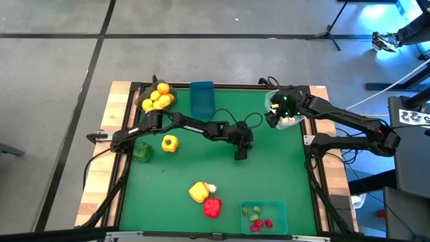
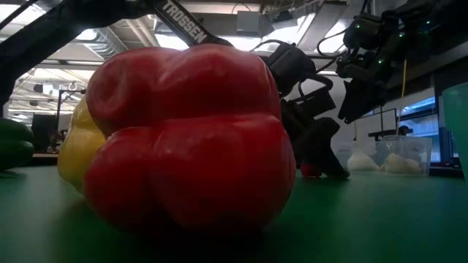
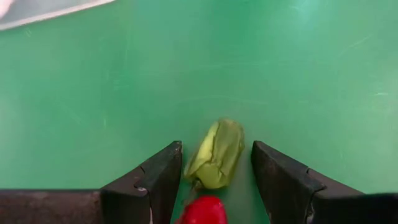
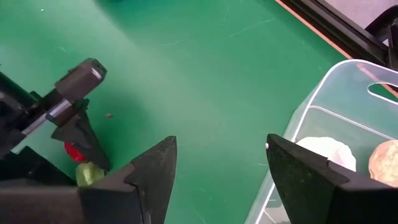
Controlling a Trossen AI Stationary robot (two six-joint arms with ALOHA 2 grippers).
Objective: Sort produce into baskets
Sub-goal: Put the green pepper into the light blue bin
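Observation:
My left gripper [image 1: 240, 154] is low over the middle of the green mat, open. Its fingers stand on either side of a small green piece [image 3: 216, 154] and a tiny red piece [image 3: 202, 210], both lying on the mat; I see no touch. My right gripper [image 4: 221, 162] hovers open next to the clear basket [image 1: 287, 114], which holds white garlic-like pieces [image 4: 326, 152]. Yellow-orange fruits [image 1: 158, 99] fill the dark grey basket. The blue basket [image 1: 201, 98] stands next to it. The teal basket [image 1: 263, 216] holds red and green bits.
Loose on the mat lie a yellow pepper [image 1: 170, 142], a green pepper [image 1: 142, 152], another yellow pepper [image 1: 198, 192] with a white piece [image 1: 211, 188] beside it, and a red pepper [image 1: 212, 207]. There is bare mat around my left gripper.

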